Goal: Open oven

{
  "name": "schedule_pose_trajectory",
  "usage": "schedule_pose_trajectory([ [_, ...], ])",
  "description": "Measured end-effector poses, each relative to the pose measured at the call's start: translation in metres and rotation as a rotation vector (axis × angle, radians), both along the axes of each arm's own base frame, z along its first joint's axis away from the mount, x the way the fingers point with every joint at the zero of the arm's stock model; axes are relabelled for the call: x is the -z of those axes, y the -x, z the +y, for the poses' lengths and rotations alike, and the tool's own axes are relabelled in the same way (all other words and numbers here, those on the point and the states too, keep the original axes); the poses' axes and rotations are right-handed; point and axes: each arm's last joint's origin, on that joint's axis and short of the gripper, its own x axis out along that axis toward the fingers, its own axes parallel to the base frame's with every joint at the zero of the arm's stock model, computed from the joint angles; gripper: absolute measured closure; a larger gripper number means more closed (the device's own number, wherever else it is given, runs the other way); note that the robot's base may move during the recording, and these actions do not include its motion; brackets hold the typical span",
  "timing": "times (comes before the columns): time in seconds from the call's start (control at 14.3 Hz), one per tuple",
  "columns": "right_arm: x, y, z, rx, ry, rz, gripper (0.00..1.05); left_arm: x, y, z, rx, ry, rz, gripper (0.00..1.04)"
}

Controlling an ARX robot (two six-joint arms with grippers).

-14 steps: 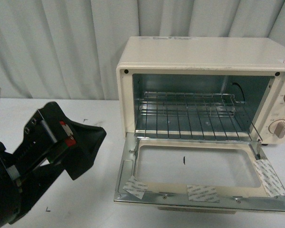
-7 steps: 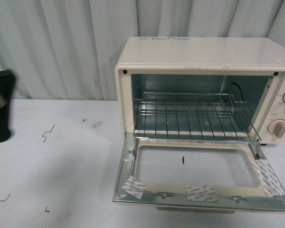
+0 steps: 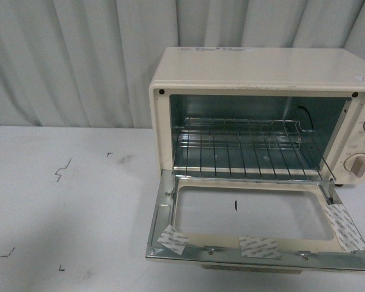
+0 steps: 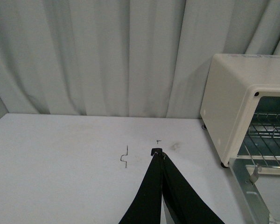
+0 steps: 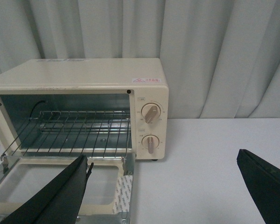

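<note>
The cream-white oven [image 3: 261, 67] stands on the right of the table with its glass door [image 3: 188, 237] folded down flat toward me. Its wire rack [image 3: 243, 146] shows inside, and two knobs [image 3: 358, 164] are at the right edge. The bar handle is hidden under the door's front edge. Neither gripper appears in the front view. In the left wrist view my left gripper [image 4: 157, 153] is shut on nothing, over bare table to the left of the oven [image 4: 233, 102]. In the right wrist view my right gripper [image 5: 161, 156] is open, with one finger [image 5: 70, 186] over the lowered door [image 5: 123, 191].
A white table [image 3: 73, 201] carries small dark pen marks [image 3: 62, 170]. Grey pleated curtains [image 3: 73, 55] hang close behind. Strips of printed tape [image 3: 260, 246] sit on the door's inner frame. The oven's right side is cut off by the front view's edge.
My left arm, large at the lower left a second ago, pulled away to the left and has left the front view. The oven door stays lowered.
</note>
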Motion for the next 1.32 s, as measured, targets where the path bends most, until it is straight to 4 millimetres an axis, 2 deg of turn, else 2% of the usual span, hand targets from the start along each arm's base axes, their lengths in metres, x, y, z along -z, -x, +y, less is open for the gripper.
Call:
schedule_pose_trajectory([
  [0.28,0.000,0.000,0.000,0.000,0.000,0.000,0.06,-0.005,0.013,0.018,-0.019,0.001,-0.019,1.03],
  [1.25,0.000,0.000,0.000,0.000,0.000,0.000,0.06,-0.006,0.032,0.017,0.003,0.002,-0.023,1.03],
  [1.32,0.000,0.000,0.000,0.000,0.000,0.000,0.06,0.001,0.039,0.017,0.007,0.002,0.034,1.03],
])
